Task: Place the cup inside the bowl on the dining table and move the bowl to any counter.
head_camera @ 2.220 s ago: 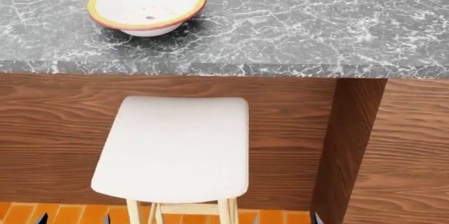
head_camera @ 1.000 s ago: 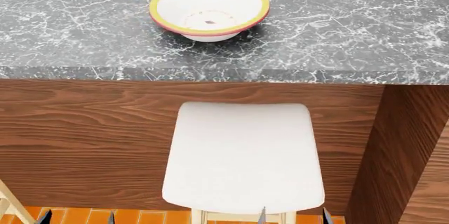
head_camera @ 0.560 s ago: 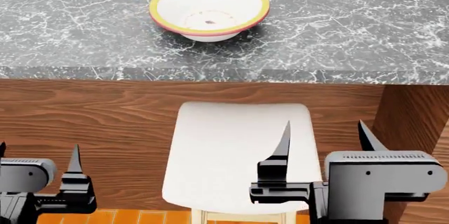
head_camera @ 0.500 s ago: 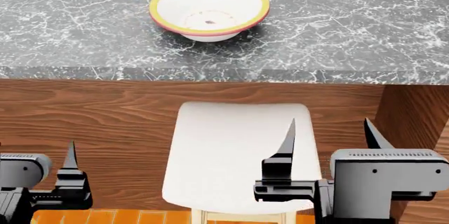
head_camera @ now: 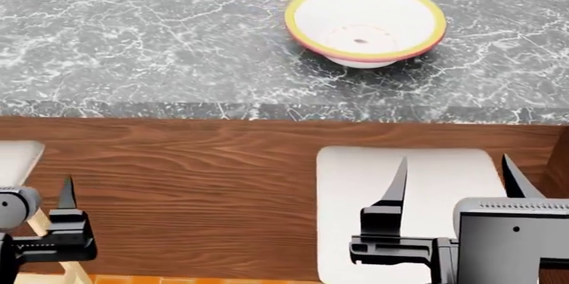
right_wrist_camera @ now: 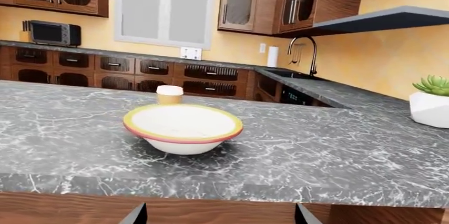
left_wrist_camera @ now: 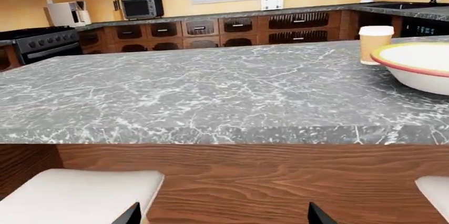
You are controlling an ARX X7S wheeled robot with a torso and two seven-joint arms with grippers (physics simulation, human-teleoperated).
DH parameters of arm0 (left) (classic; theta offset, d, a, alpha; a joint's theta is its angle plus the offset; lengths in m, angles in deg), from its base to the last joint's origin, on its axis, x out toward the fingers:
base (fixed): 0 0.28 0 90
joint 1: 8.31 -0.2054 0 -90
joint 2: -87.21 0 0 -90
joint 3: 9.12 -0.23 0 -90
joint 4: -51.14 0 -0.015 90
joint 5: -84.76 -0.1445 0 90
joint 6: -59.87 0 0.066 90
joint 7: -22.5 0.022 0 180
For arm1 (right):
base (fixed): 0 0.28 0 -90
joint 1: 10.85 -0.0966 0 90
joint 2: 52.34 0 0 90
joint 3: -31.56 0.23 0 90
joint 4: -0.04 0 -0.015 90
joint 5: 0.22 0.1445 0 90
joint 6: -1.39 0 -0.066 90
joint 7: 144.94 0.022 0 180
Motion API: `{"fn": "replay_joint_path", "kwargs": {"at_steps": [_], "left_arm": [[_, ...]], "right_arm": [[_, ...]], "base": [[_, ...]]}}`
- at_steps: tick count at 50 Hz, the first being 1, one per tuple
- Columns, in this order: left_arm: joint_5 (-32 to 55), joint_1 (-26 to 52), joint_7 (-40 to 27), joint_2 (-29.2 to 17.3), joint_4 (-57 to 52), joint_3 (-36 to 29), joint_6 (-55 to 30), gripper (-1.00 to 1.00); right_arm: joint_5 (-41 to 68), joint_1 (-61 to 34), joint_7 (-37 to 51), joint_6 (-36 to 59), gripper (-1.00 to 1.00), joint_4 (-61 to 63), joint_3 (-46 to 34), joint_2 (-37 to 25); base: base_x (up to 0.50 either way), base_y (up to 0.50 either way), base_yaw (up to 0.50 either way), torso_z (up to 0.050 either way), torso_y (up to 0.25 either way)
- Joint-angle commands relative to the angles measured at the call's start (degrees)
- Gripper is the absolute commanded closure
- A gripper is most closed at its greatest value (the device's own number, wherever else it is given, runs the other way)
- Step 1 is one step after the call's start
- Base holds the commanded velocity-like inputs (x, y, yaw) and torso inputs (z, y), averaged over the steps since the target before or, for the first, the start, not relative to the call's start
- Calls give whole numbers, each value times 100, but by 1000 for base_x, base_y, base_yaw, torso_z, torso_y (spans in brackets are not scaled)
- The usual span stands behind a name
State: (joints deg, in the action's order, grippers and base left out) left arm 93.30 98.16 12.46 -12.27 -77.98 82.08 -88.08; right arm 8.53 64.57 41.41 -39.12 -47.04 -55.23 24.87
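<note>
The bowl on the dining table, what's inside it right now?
The bowl holds nothing but the small red-orange marks at its centre. The cup stands upright behind it on the dining table, lid on. The bowl's rim hides the cup's base.

My right gripper (head_camera: pixel 449 184) with slim black pointed fingers, boxy grey housing with a vent strip and one dark screw, my left gripper (head_camera: pixel 36 197) black with a rounded grey casing

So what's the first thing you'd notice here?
The bowl with its yellow rim, sitting empty on the grey marble dining table. Just behind it stands the little paper cup. Below the table edge, the right gripper hangs over a white stool, jaws open.
</note>
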Motion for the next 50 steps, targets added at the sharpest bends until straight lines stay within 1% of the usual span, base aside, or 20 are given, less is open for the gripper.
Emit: {"fn": "replay_joint_path", "kwargs": {"at_steps": [1, 4, 16, 18, 21, 24, 28, 30, 34, 36, 39, 50], "left_arm": [[62, 26, 7, -6, -74, 68, -73, -100], [69, -41, 37, -69, -80, 78, -7, -100], [183, -1, 34, -33, -92, 127, -59, -100], [140, -18, -2, 1, 65, 62, 93, -100], [178, -46, 19, -30, -14, 66, 40, -100], [145, -68, 3, -42, 99, 26, 173, -100], [166, -54, -12, -43, 4, -38, 98, -100], [122, -70, -25, -36, 132, -127, 260, -100], [190, -80, -6, -62, 24, -57, 182, -100], [132, -61, -71, 1, 167, -182, 282, -100], [217, -116, 2, -91, 44, -51, 203, -100], [252, -124, -41, -103, 102, -13, 241, -100]], "right_arm": [[23, 87, -17, 290, -100, 309, 174, -59], [30, 122, -28, 290, -100, 297, 204, -102], [18, 92, 69, 562, -100, 509, 240, -189], [28, 107, 76, 522, -100, 511, 242, -168], [13, 41, 99, 641, -100, 566, 154, -205], [11, 31, 123, 686, -100, 610, 157, -217], [38, -20, 135, 803, -100, 764, 184, -240], [66, 14, 123, 774, -100, 772, 228, -227], [120, -5, 106, 809, -100, 772, 239, -210], [205, 51, 43, 724, -100, 732, 261, -147], [222, 54, 36, 734, -100, 688, 282, -162], [239, 145, 93, 643, -100, 724, 349, -138]], "base": [[218, 500, 0, 0, 0], [216, 500, 0, 0, 0], [234, 500, 0, 0, 0], [306, 500, 0, 0, 0], [350, 494, 0, 0, 0], [424, 381, 0, 0, 0], [500, 107, 0, 0, 0], [500, 48, 0, 0, 0], [500, 4, 0, 0, 4], [500, -71, 0, 0, 0], [500, -75, 0, 0, 0], [472, -96, 0, 0, 1]]}}
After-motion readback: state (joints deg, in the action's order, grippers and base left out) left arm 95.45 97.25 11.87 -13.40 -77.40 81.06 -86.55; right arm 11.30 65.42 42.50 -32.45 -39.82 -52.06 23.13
